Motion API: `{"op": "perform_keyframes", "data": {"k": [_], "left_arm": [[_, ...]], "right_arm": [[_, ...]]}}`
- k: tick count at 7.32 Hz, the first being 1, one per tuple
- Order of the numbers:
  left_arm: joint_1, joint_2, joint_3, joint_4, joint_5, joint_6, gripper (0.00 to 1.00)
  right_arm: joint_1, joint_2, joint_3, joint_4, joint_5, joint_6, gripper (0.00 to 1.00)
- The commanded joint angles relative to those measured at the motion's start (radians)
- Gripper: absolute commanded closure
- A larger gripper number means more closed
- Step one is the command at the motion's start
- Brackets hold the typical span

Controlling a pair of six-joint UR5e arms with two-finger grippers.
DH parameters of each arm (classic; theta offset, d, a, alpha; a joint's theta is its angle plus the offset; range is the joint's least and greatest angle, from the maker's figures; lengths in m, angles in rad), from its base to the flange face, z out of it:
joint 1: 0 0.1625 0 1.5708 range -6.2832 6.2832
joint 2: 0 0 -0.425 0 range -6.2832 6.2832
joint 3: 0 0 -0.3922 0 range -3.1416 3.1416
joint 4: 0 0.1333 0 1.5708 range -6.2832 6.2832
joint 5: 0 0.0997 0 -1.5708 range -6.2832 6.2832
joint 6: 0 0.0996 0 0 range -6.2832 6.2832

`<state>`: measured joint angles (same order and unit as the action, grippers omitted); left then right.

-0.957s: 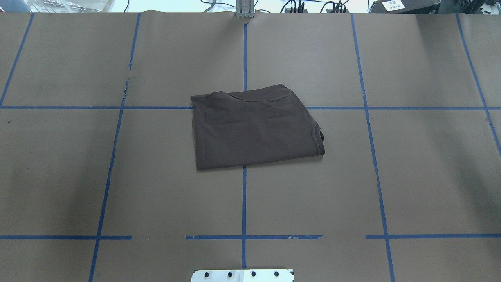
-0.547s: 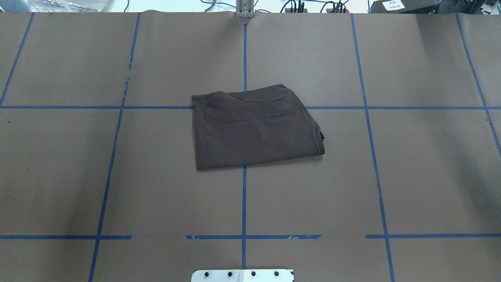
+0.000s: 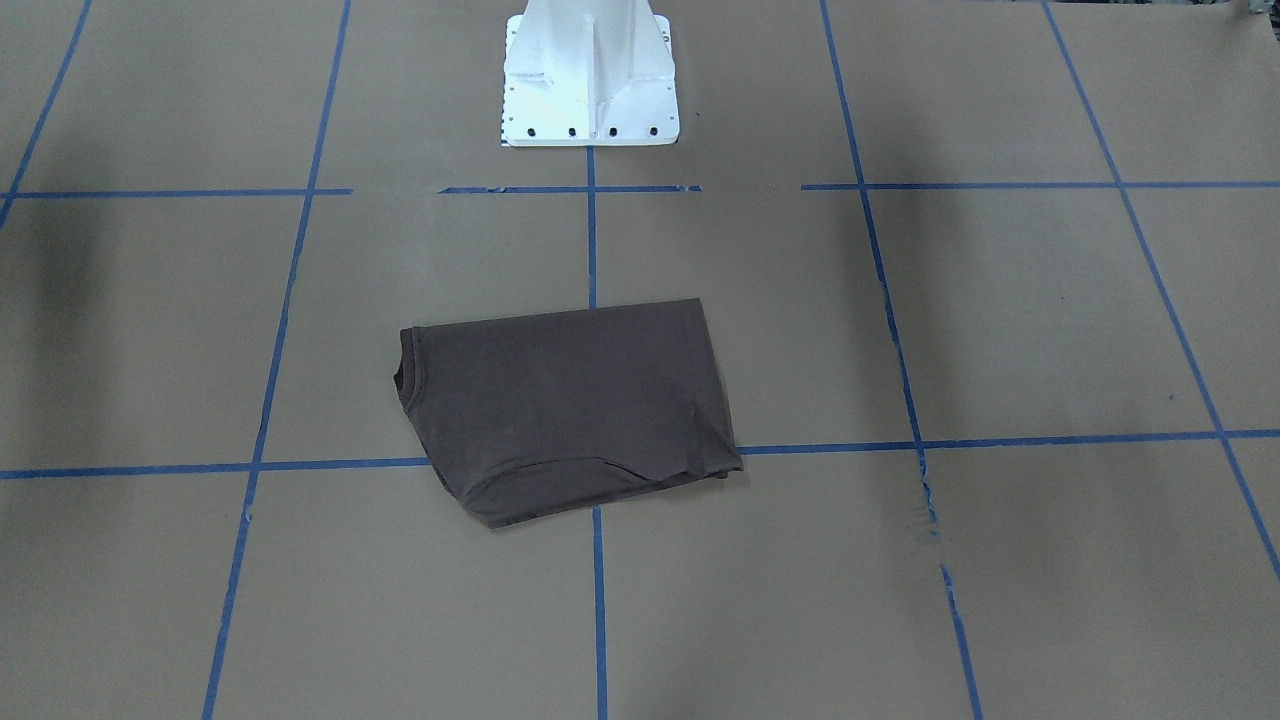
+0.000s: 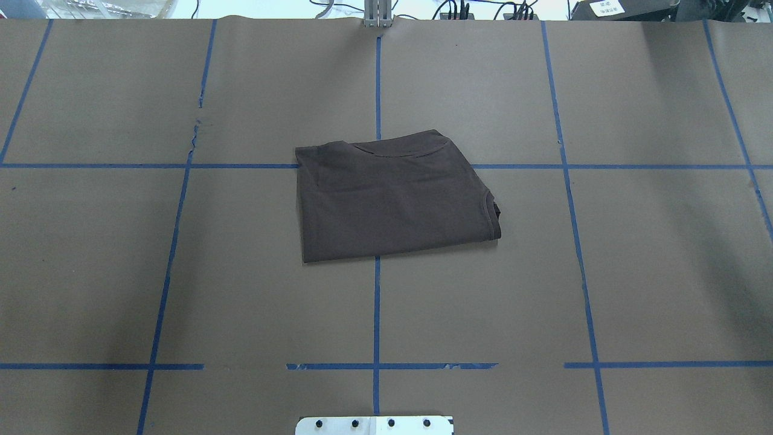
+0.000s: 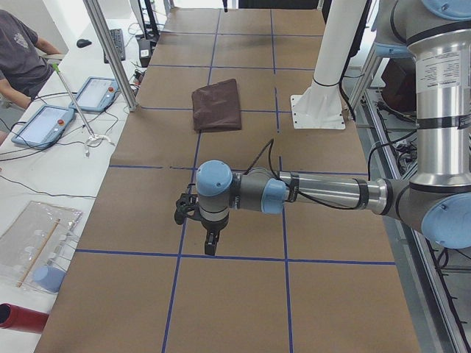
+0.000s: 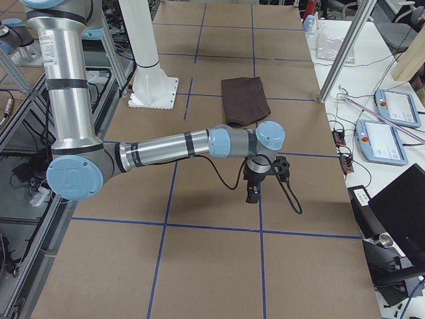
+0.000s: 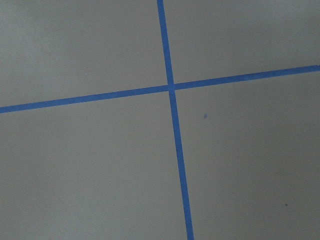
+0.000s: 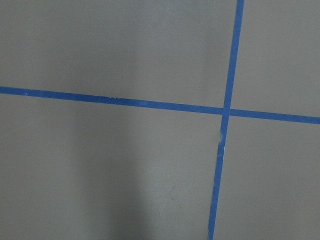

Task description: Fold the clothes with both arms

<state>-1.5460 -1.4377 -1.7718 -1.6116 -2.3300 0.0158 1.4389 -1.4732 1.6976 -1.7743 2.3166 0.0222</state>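
Observation:
The dark brown-grey T-shirt (image 4: 392, 196) lies folded into a compact rectangle at the middle of the table, flat and untouched; it also shows in the front view (image 3: 570, 405) and both side views (image 5: 217, 104) (image 6: 244, 100). Both arms are out of the overhead and front views. The left gripper (image 5: 211, 243) hangs over bare paper far from the shirt, toward the table's left end. The right gripper (image 6: 252, 194) hangs over bare paper toward the right end. I cannot tell whether either is open or shut. Both wrist views show only paper and blue tape.
Brown paper with a blue tape grid (image 4: 377, 302) covers the table. The white pedestal base (image 3: 590, 70) stands at the robot's edge. Metal posts (image 5: 110, 51) (image 6: 342, 56), tablets (image 5: 44, 121) (image 6: 397, 106) and a seated person (image 5: 18, 55) are on the operators' side.
The shirt has not moved. The faint arm shadows at the table's left and right sides are still there in the overhead view; only the left one has shifted slightly.

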Motion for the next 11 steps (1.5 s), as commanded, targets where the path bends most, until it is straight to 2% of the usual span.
{"op": "perform_keyframes", "data": {"k": [1,3,6,7,8,10,11], "left_arm": [[0.001,0.0,0.023,-0.005,-0.02,-0.003,0.0],[0.007,-0.006,0.017,0.005,-0.031,-0.014,0.0],[0.007,-0.03,-0.05,0.067,-0.035,-0.014,0.0],[0.007,-0.03,-0.034,0.059,-0.034,-0.01,0.0],[0.007,-0.023,-0.038,0.055,-0.034,-0.002,0.0],[0.007,-0.018,-0.015,0.053,-0.035,-0.004,0.0],[0.006,-0.018,-0.037,0.053,-0.064,-0.007,0.0]], "right_arm": [[0.0,0.002,0.011,0.003,-0.009,0.001,0.0],[0.0,-0.013,-0.001,0.003,-0.008,-0.013,0.0],[0.008,-0.018,-0.042,0.001,0.024,0.004,0.0],[0.032,-0.019,-0.077,0.001,0.068,0.001,0.0],[0.043,-0.022,-0.072,0.002,0.079,-0.001,0.0],[0.046,-0.024,-0.075,0.003,0.075,-0.008,0.0],[0.055,-0.024,-0.076,0.003,0.073,-0.011,0.0]]}}
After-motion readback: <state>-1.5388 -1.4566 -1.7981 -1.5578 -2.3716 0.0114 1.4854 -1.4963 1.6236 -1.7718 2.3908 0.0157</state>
